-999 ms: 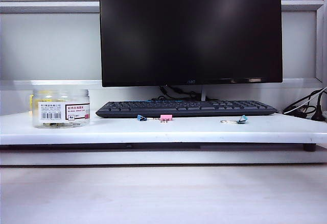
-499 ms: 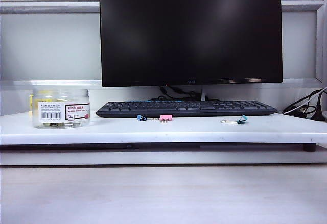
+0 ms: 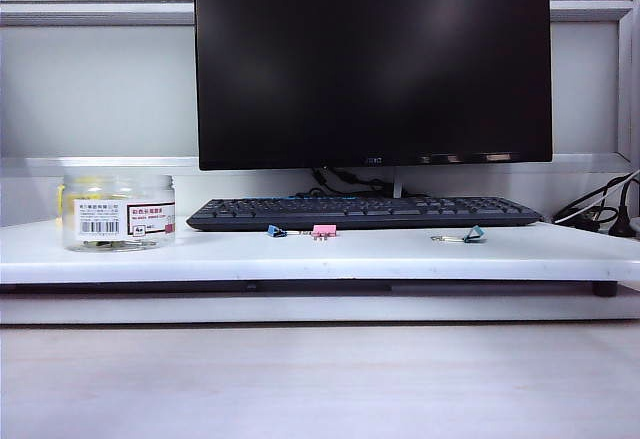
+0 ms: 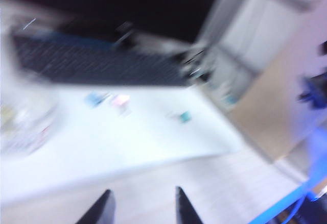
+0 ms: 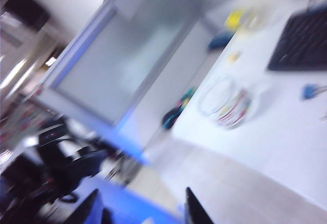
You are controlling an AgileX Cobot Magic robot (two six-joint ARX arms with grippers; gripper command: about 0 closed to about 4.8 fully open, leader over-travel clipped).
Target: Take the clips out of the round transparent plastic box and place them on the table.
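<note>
White and long, the bench (image 3: 400,254) is carrying a monitor (image 3: 372,59) and keyboard (image 3: 365,212) at its far side. At its left end the round transparent plastic box (image 3: 118,212) is standing upright, clear-walled with a barcode label, the yellow clips (image 3: 110,244) lying inside at its bottom. The approach step seems to be starting: neither arm is showing in the exterior view. The left gripper (image 4: 140,203) and right gripper (image 5: 140,206) are both hanging off the near edge, fingers parted, holding nothing. Next, one gripper needs to be reaching into the box's open top.
</note>
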